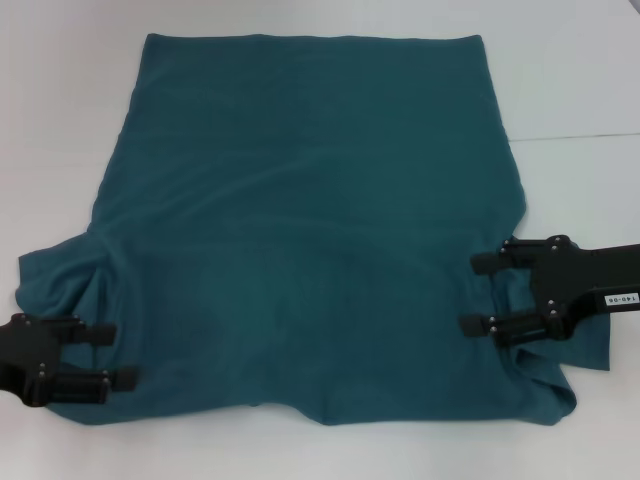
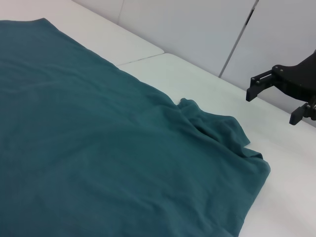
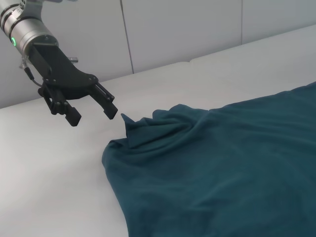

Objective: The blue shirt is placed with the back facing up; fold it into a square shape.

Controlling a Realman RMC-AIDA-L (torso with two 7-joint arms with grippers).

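Observation:
The blue shirt [image 1: 310, 230] lies spread flat on the white table, its straight hem at the far side and its sleeves bunched at the near corners. My left gripper [image 1: 110, 356] hovers open at the near left over the crumpled left sleeve [image 3: 148, 129]; the right wrist view shows this left gripper [image 3: 93, 116] just beside the sleeve's raised edge, holding nothing. My right gripper [image 1: 481, 293] is open at the near right, over the right sleeve [image 2: 222, 131]. In the left wrist view, that right gripper [image 2: 273, 106] hangs above the table past the sleeve, empty.
The white table [image 1: 580, 80] extends around the shirt, with a seam line [image 1: 580, 135] on the right. Pale wall panels [image 3: 182, 29] stand behind the table in both wrist views.

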